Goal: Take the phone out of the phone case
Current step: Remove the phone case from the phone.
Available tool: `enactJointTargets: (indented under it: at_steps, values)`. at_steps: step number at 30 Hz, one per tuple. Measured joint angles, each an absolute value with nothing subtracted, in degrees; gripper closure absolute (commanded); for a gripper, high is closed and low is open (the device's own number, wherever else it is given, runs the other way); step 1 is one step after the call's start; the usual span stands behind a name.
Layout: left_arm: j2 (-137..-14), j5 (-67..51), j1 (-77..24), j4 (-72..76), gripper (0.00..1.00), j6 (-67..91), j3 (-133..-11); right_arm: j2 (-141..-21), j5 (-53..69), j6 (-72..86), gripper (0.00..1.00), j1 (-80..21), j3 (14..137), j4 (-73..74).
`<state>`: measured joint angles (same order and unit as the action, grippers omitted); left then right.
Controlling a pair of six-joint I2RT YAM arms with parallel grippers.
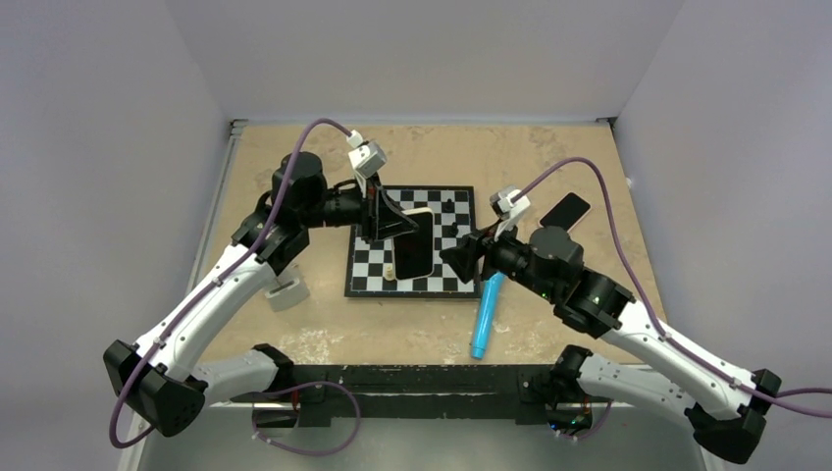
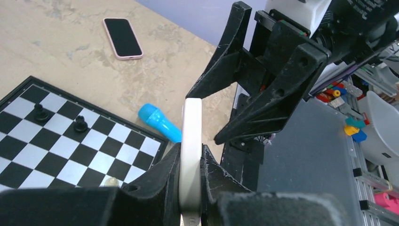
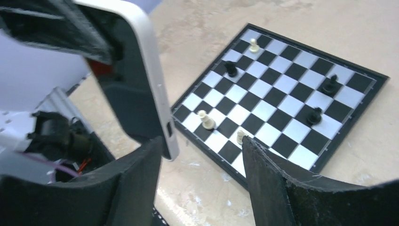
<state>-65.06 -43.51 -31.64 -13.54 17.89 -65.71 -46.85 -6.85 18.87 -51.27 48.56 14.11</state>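
Observation:
The phone in its white case (image 1: 413, 245) is held on edge above the chessboard. My left gripper (image 1: 390, 222) is shut on it. In the left wrist view the case's white rim (image 2: 192, 136) is pinched between my left gripper's (image 2: 191, 155) jaws. My right gripper (image 1: 459, 258) is open just right of the phone, apart from it. In the right wrist view the cased phone (image 3: 141, 89) stands at the upper left, its lower corner beside the left finger of my right gripper (image 3: 202, 162), with nothing between the jaws.
A chessboard (image 1: 446, 285) with a few pieces lies under the phone, also in the right wrist view (image 3: 287, 94). A blue cylinder (image 1: 487, 314) lies near its front right corner. A second phone in a pink case (image 1: 566, 209) lies at the right. A small white object (image 1: 286, 292) sits left of the board.

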Motion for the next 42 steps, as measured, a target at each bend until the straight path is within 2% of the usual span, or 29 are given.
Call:
enactJointTargets:
  at_steps: [2,5,9,13,15,21,29,30,32,36,39,42]
  values:
    - [-64.84,-45.08,-31.64,-12.91,1.0,17.78,-65.73,-45.45,-2.96,18.7,0.33,-50.85,48.69,13.26]
    - [-64.75,-47.16,-31.64,-12.19,1.0,17.78,-65.73,-44.47,3.25,19.79,0.41,-49.23,48.86,11.05]
    - [-64.51,-49.39,-31.62,-10.46,1.0,18.06,-65.71,-47.86,14.24,22.31,0.42,-43.44,50.5,7.68]
    - [-63.92,-51.27,-31.64,-7.68,1.0,19.33,-65.69,-51.79,22.24,24.73,0.44,-41.93,49.28,2.79]
    - [-63.59,-52.01,-31.62,-5.28,1.0,20.45,-65.43,-52.58,25.71,26.2,0.5,-41.93,47.92,-0.36]
    - [-63.2,-52.64,-31.48,-0.32,1.0,24.82,-64.05,-54.89,34.04,32.49,0.76,-41.82,42.24,-15.4]
    - [-65.36,-54.81,-28.62,9.08,1.0,38.15,-61.56,-55.86,40.12,38.54,0.85,-38.7,38.0,-28.51]
    - [-65.87,-55.02,-28.45,10.11,1.0,39.22,-61.54,-55.86,40.18,39.03,0.87,-38.39,37.89,-29.1]
    - [-66.54,-55.31,-28.23,11.27,1.0,40.51,-61.54,-55.96,40.45,39.66,1.0,-38.06,37.87,-29.61]
    - [-66.7,-55.33,-27.81,10.61,1.0,40.82,-61.63,-57.89,41.82,40.56,1.0,-37.74,37.91,-31.48]
    - [-66.94,-54.83,-27.38,7.73,0.8,40.03,-62.22,-59.37,42.04,41.6,1.0,-37.63,37.93,-32.73]
    - [-67.57,-54.24,-27.33,6.57,0.67,39.92,-63.29,-59.64,41.67,43.11,1.0,-37.43,37.91,-33.91]
